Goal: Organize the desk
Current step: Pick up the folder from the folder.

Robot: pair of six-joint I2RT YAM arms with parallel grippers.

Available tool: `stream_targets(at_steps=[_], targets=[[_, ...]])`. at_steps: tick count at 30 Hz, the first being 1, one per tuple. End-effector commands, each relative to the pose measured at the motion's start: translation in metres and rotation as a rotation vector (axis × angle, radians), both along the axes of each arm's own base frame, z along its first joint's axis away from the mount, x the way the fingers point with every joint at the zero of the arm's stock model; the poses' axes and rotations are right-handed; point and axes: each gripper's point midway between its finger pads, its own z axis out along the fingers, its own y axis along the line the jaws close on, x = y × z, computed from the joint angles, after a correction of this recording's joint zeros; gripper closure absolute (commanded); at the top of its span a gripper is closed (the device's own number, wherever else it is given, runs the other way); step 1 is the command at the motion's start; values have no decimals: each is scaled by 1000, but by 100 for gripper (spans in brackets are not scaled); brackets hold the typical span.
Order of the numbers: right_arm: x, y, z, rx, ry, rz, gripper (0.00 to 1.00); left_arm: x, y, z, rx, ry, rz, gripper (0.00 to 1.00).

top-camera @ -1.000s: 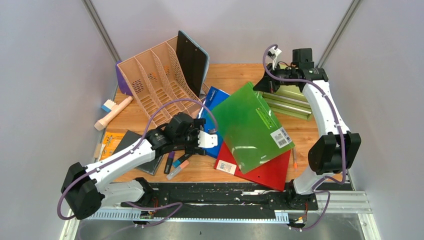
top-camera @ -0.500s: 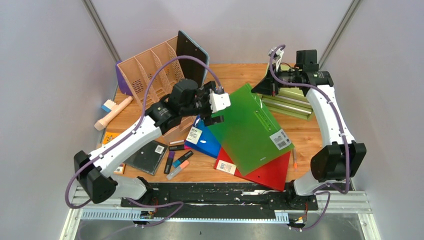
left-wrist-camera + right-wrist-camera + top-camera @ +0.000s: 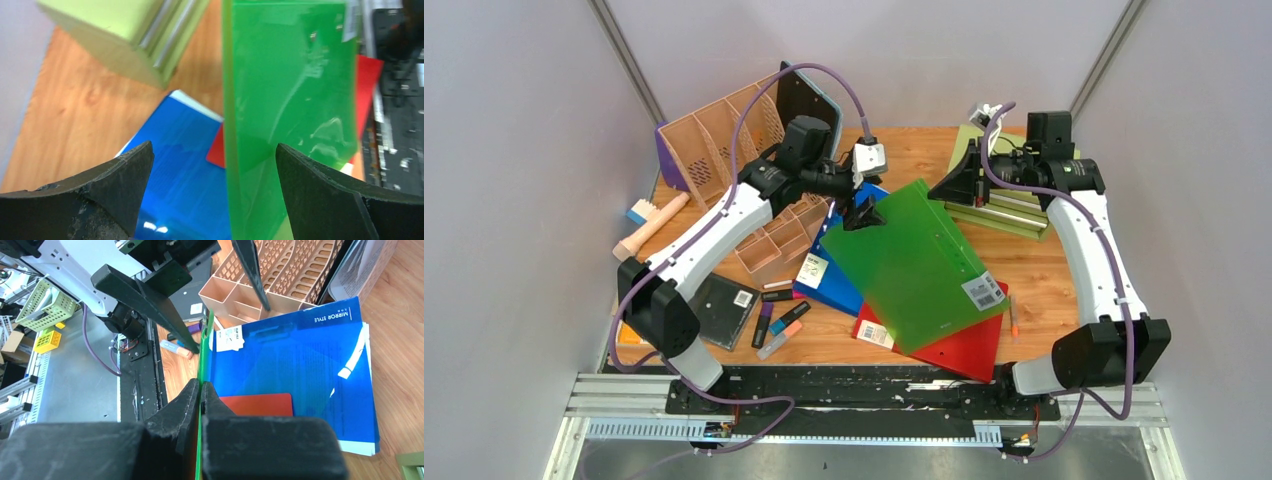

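Overhead view: the desk (image 3: 1036,275), light orange-brown wood with a black rail along its lower edge, fills the middle of the frame. A green folder (image 3: 909,265) lies at the centre, overlapping a blue folder (image 3: 844,285) to its left and a red folder (image 3: 964,345) at lower right. The right gripper (image 3: 952,185), upper right of centre, has its fingers pressed together on the green folder's upper edge. The left gripper (image 3: 856,200), just left of that edge, has its jaws spread wide, the folder's edge between them. A tan file rack (image 3: 724,150) stands at upper left, a light green cabinet (image 3: 1004,200) at upper right.
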Motion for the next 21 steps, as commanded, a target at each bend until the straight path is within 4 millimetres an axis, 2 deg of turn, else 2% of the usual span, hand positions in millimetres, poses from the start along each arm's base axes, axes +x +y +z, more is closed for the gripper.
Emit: stream_targets(at_steps=[1, 5, 7, 8, 9, 11, 12, 13, 14, 15, 16, 17, 18, 19, 20, 21], targets=[[-17, 4, 24, 45, -107, 64, 100, -45, -12, 12, -61, 140, -215, 1], [-11, 3, 26, 32, -120, 42, 100, -58, -13, 4, -71, 203, -278, 7], [-9, 3, 29, 30, -127, 34, 100, -64, -13, 2, -80, 231, -302, 15], [-9, 4, 30, 30, -130, 31, 100, -66, -14, 3, -90, 241, -304, 24], [-8, 3, 32, 31, -133, 26, 100, -68, -14, 1, -95, 258, -311, 28], [-7, 3, 34, 31, -138, 14, 100, -69, -14, 3, -104, 270, -309, 47], [-7, 3, 35, 33, -140, 8, 100, -69, -14, 4, -106, 272, -302, 62], [-8, 3, 35, 33, -137, 4, 100, -68, -14, 8, -104, 262, -291, 70], [-8, 3, 34, 33, -137, -2, 100, -67, -13, 8, -99, 264, -280, 86], [-9, 3, 35, 31, -136, -9, 100, -65, -11, 14, -96, 242, -261, 98], [-10, 3, 36, 30, -138, -16, 98, -65, -9, 15, -86, 240, -254, 100], [-10, 2, 35, 26, -137, -24, 90, -65, -7, 22, -83, 216, -245, 100], [-11, 2, 36, 20, -142, -35, 72, -68, -3, 21, -64, 207, -253, 100], [-12, 1, 36, 14, -150, -46, 55, -68, -2, 29, -63, 148, -271, 100], [-12, 0, 37, 6, -161, -58, 44, -74, 4, 27, -34, 167, -277, 100], [-13, -2, 38, -4, -180, -71, 30, -73, 5, 36, -32, 114, -292, 100]])
